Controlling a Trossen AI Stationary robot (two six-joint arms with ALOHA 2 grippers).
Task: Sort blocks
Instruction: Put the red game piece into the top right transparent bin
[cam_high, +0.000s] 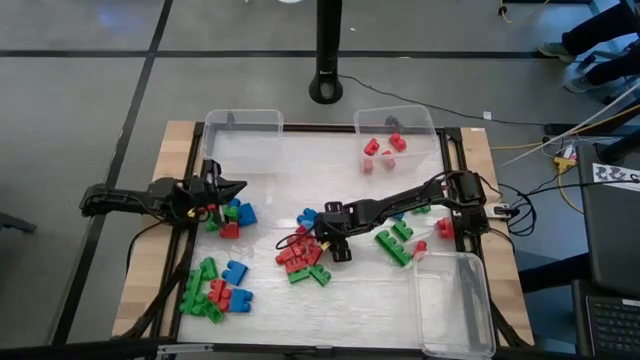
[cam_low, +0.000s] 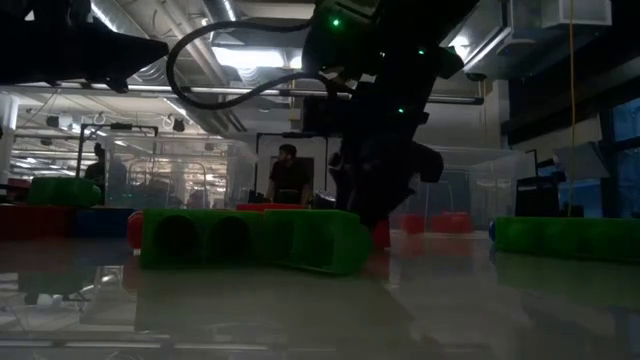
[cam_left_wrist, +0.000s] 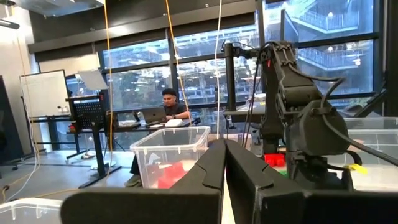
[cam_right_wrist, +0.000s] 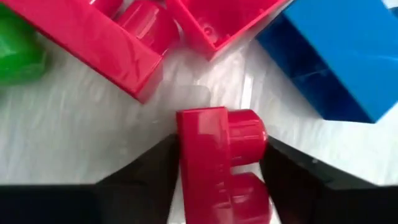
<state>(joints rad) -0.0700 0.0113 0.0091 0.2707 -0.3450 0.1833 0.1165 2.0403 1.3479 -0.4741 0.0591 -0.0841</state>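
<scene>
Right gripper (cam_high: 322, 243) is set down in the centre pile on the bench (cam_high: 350, 300), fingers part-closed astride a red block (cam_right_wrist: 221, 165) for pickup, firm grip not confirmed; left gripper (cam_high: 232, 187) is parked shut and empty by the left blocks (cam_high: 232, 215).

We find no legible text, label, brand, number or sign in any of the four views. The whiteboard (cam_left_wrist: 43, 93) seen in the room through the left wrist view carries no writing we can make out (its surface reads as blank at this range). A black-and-white patterned marker (cam_high: 617, 174) lies beside the table at the right edge of the high view; we can read no characters on it. The blocks (cam_high: 303, 255) show no markings.
</scene>
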